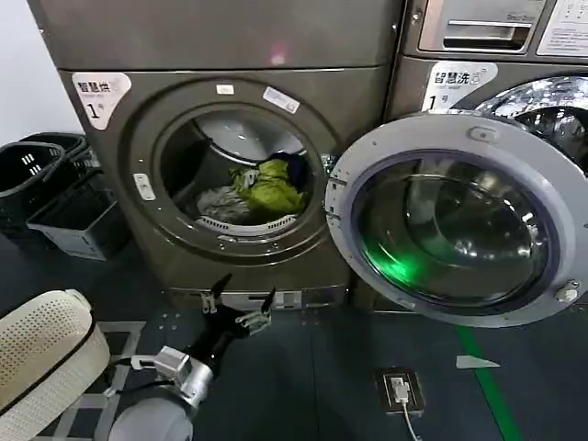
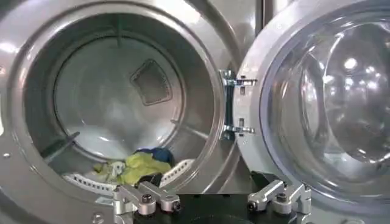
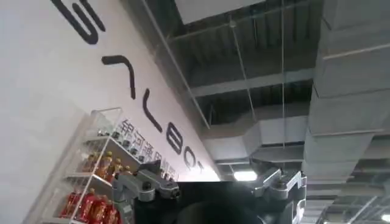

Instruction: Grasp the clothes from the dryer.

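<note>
dryer (image 1: 230, 175): door swung open, clothes (image 1: 262, 188) heaped inside the drum
left end effector (image 1: 239, 308): spread wide, holding nothing, below and short of the port
right end effector (image 3: 210, 192): wide, empty, aimed at the ceiling

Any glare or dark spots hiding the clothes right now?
Head view: clothes lit and readable in the dryer; green reflection sits on the door glass, not the drum. Left wrist view: bright sheen on the drum wall, clothes still visible.

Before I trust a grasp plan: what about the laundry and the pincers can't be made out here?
- Clothes: the heap's underside, hidden by the dryer port rim, head view.
- Left pincer: nothing hidden, fingertips show in the left wrist view.
- Right pincer: faces the ceiling; its place is unknown.
</note>
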`<action>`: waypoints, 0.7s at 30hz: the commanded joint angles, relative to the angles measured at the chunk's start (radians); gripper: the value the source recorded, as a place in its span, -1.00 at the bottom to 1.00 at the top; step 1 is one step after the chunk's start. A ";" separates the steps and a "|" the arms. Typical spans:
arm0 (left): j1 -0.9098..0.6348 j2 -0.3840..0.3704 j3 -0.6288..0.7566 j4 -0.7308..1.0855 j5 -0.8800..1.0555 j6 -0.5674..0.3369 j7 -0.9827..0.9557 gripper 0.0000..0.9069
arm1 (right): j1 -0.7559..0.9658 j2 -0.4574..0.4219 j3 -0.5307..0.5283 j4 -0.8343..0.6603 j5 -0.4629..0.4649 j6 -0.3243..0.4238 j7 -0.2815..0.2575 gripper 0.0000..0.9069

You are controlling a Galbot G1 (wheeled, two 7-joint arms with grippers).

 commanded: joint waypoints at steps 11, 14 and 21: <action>0.012 -0.002 -0.012 -0.009 0.030 0.001 -0.056 1.00 | -0.001 0.002 0.001 0.002 0.021 0.020 0.002 1.00; 0.012 -0.002 -0.021 -0.009 0.029 0.008 -0.070 1.00 | -0.002 0.000 0.002 0.003 0.025 0.020 0.000 1.00; 0.012 -0.002 -0.027 -0.014 0.032 0.027 -0.098 1.00 | 0.002 -0.003 -0.005 0.000 0.026 0.022 0.000 1.00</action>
